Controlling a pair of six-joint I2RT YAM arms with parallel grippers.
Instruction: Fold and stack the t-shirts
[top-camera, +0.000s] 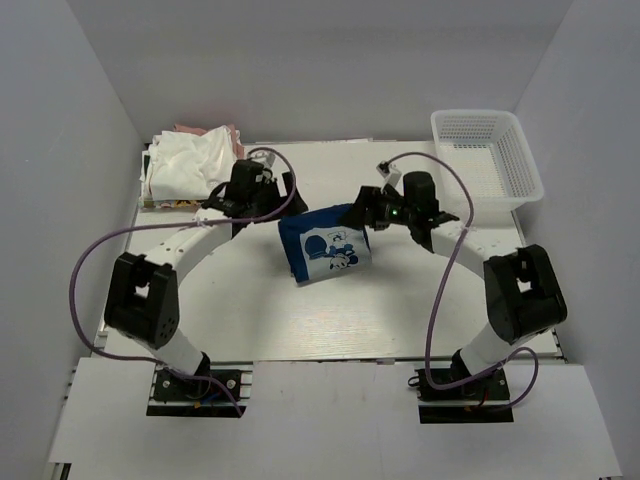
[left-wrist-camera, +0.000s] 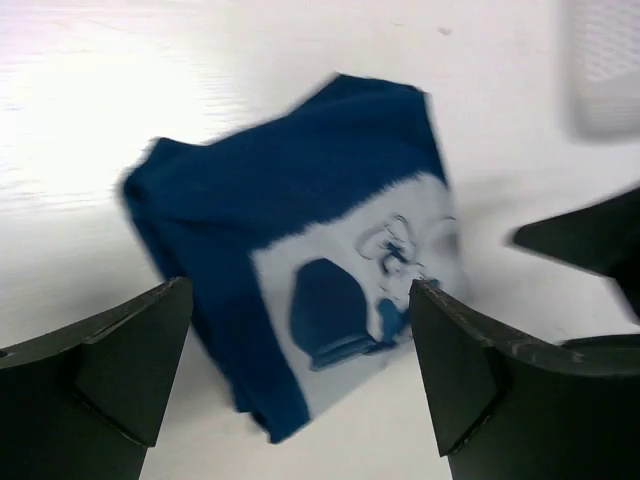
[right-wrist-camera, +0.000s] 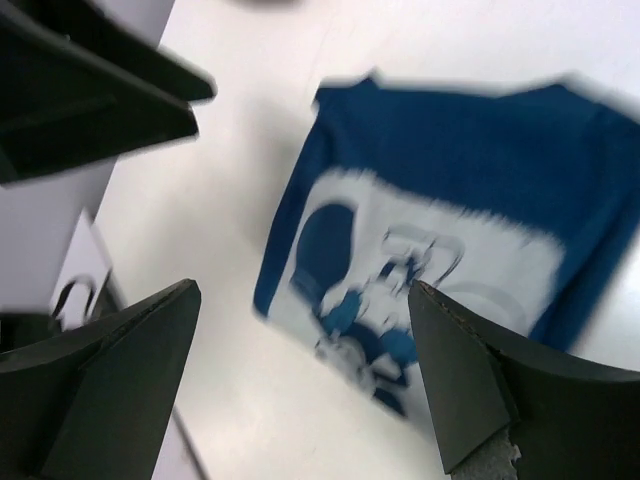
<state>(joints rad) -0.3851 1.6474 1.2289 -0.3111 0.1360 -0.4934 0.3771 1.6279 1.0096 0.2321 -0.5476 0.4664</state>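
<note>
Your left gripper (left-wrist-camera: 300, 290) and right gripper (right-wrist-camera: 303, 290) both hang with jaws apart and empty over the folded navy shirt (top-camera: 325, 246), which lies on the table (top-camera: 300, 320) between them, probably ready for carrying to the white pile (top-camera: 190, 165) at far left.

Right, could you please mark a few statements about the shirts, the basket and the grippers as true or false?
1. The navy t-shirt lies folded in the middle of the table. True.
2. The mesh basket holds a shirt. False: it looks empty.
3. The left gripper and right gripper are both open. True.
4. The white and pink shirts are piled at the far right. False: they sit in the far left corner.
5. The navy t-shirt's print faces down. False: it faces up.
</note>
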